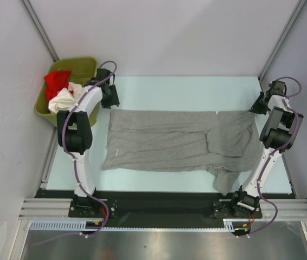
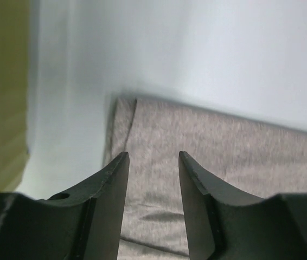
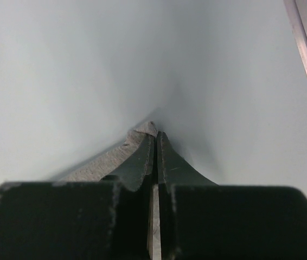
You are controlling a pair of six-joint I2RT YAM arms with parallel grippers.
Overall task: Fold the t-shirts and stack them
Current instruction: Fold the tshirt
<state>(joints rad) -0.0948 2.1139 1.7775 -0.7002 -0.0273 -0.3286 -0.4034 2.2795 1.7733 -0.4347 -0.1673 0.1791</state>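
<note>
A large heather-grey t-shirt lies spread across the pale table, one part hanging toward the front right. My left gripper is open just above the shirt's far left corner; in the left wrist view its gap stands over grey cloth. My right gripper is shut on the shirt's far right corner; the right wrist view shows a tip of grey cloth pinched at the closed jaws. A red shirt and a white shirt sit in the bin.
An olive-green plastic bin stands off the table's far left corner, beside my left arm. White walls with metal posts enclose the back and sides. A black rail runs along the near edge by the arm bases.
</note>
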